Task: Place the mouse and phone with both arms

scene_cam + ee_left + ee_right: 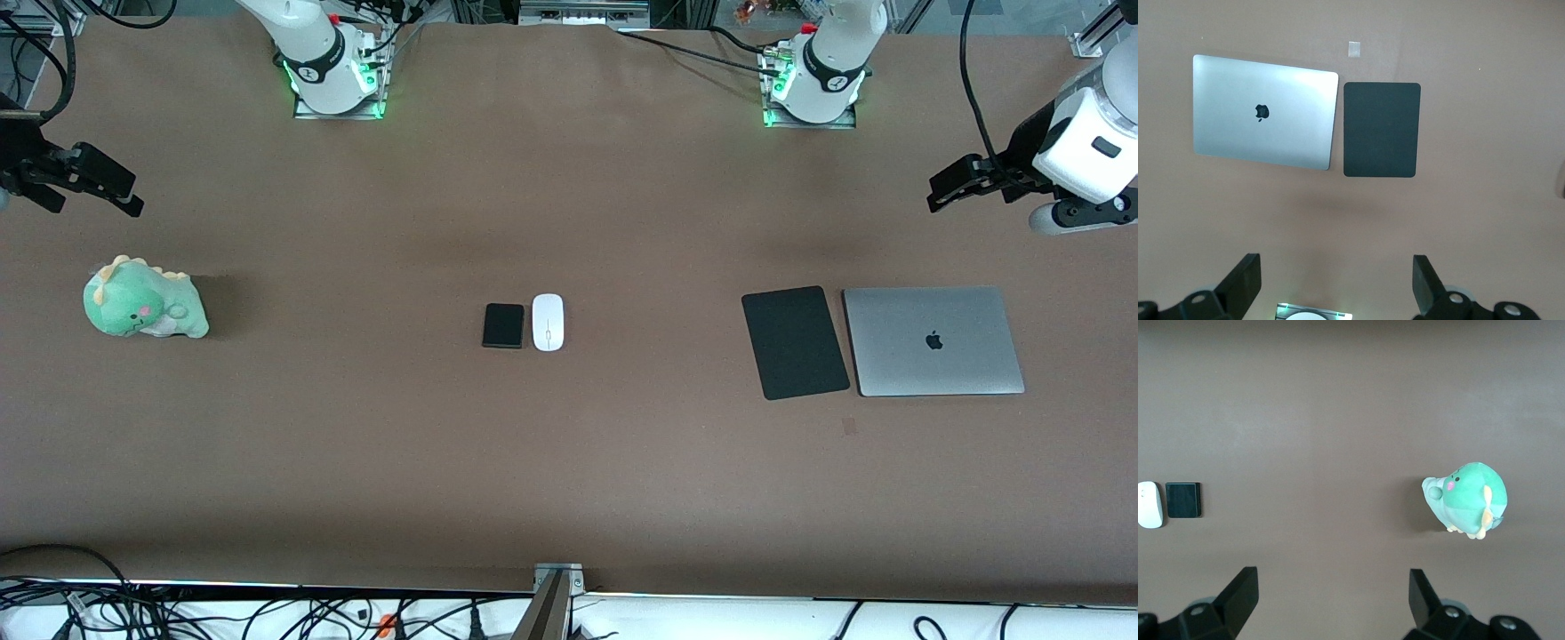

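The white oval mouse (548, 322) and the small black phone (503, 325) lie side by side at the middle of the table, the mouse toward the left arm's end; both also show in the right wrist view, mouse (1149, 505) and phone (1183, 500). My left gripper (941, 188) is open and empty, held up over the table's edge at the left arm's end; its own view shows it (1335, 280) wide open. My right gripper (124, 197) is open and empty over the right arm's end, wide open in its own view (1333, 595).
A flat black mouse pad (795, 342) lies beside a closed silver laptop (933, 340) toward the left arm's end; both show in the left wrist view, pad (1381, 129) and laptop (1265, 111). A green plush dinosaur (142, 300) sits toward the right arm's end, also in the right wrist view (1468, 499).
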